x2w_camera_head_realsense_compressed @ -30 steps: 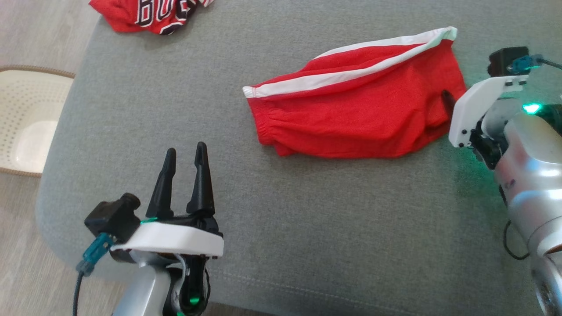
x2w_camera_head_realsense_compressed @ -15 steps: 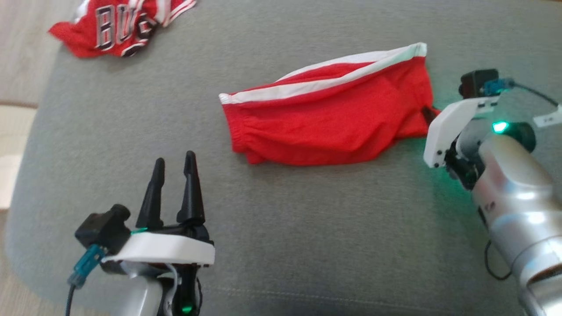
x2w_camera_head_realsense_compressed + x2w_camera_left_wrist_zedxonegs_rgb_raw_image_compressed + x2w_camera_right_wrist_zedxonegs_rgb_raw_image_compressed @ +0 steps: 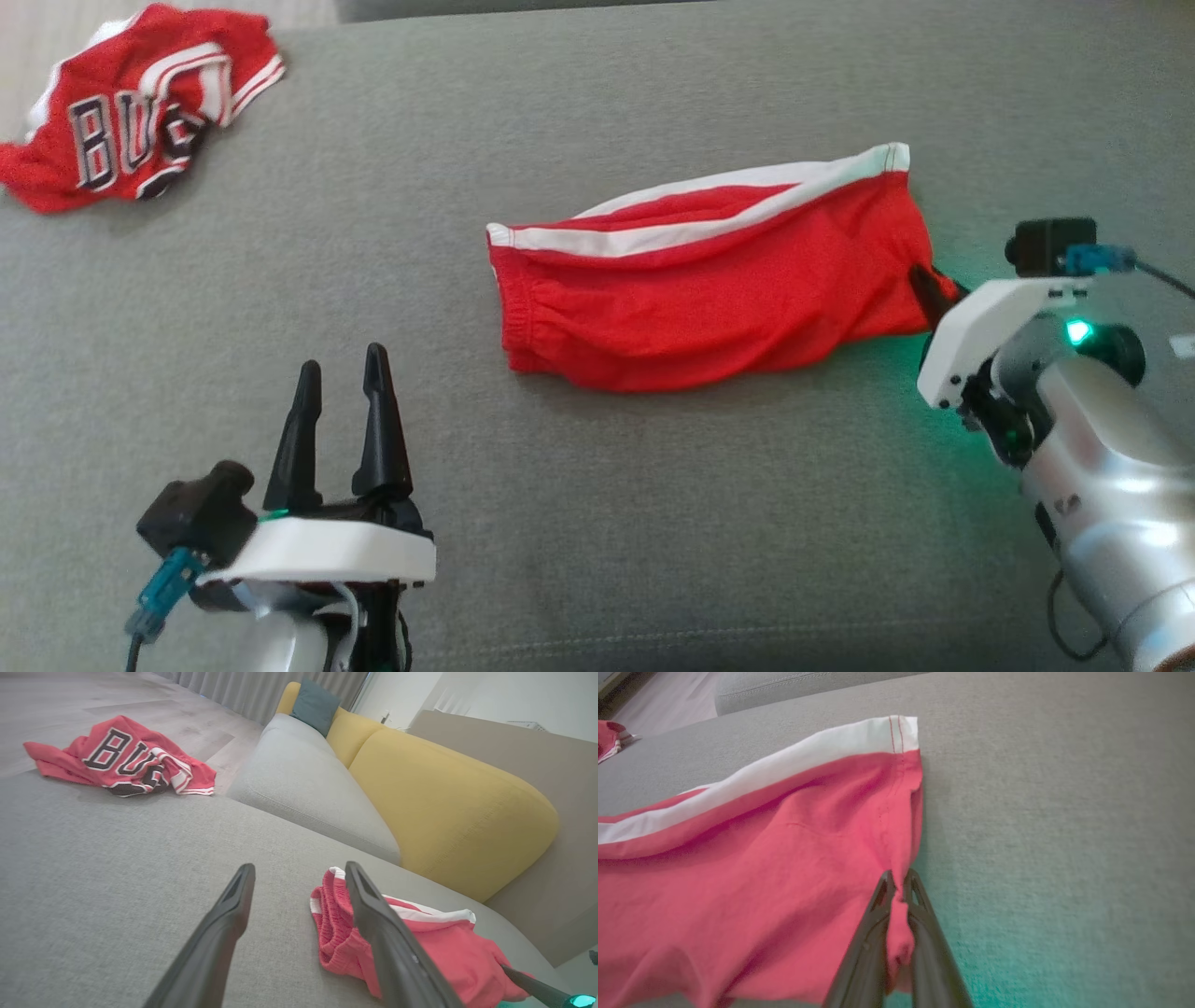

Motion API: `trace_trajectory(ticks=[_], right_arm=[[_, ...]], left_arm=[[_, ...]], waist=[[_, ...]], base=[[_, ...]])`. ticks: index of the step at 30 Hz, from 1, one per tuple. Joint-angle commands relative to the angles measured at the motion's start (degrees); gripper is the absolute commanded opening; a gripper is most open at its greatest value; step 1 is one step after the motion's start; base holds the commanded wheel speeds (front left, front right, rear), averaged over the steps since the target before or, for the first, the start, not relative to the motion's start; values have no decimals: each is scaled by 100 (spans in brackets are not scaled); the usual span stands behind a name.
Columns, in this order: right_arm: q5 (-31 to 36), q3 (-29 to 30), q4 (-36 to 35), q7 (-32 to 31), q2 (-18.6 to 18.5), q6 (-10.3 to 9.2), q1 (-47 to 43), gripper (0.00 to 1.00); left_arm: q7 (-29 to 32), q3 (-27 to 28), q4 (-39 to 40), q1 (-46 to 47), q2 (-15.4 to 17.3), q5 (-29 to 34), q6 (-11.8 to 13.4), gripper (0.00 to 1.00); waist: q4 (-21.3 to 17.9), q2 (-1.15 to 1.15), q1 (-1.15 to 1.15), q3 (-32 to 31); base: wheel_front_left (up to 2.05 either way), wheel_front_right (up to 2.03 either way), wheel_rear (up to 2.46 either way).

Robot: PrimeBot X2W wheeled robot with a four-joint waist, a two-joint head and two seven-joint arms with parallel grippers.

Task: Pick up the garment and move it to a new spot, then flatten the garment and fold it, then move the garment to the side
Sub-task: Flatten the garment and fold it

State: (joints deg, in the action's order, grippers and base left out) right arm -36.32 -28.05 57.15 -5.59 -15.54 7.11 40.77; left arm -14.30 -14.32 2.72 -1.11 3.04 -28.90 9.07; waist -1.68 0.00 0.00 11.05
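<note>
My right gripper pinches the bunched hem of soft red white-striped shorts; left gripper gapes, empty.

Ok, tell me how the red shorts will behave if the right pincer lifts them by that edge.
Probably floppy: the red shorts lie wrinkled and bunch into a thin fold where the right pincer is shut on their edge. Likely light, being thin cloth. They may drag on the coarse-looking grey cushion rather than slide.
</note>
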Motion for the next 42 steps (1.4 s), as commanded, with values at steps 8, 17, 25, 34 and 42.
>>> trace_trajectory(ticks=[8,17,25,34,42], right_arm=[[-257,144,-264,361,-119,37,-270,0],[-300,215,-465,519,-21,37,-377,0],[-155,-27,-1128,568,262,37,-369,0],[-112,-639,-2199,203,704,37,-523,0],[-177,-1052,-2251,32,1072,37,-658,0]], left_arm=[[-70,173,183,65,-13,64,32,100],[-70,186,142,27,-14,62,67,100],[-70,189,193,-62,-15,83,94,100],[-70,152,266,-149,-15,65,127,100],[-70,108,239,-137,-16,24,122,100]], waist=[[-182,0,0,-123],[-88,0,0,-258],[78,0,0,-376],[320,0,0,-458],[515,0,0,-464]], base=[[0,0,0],[0,0,0],[0,0,0],[0,0,0],[0,0,0]])
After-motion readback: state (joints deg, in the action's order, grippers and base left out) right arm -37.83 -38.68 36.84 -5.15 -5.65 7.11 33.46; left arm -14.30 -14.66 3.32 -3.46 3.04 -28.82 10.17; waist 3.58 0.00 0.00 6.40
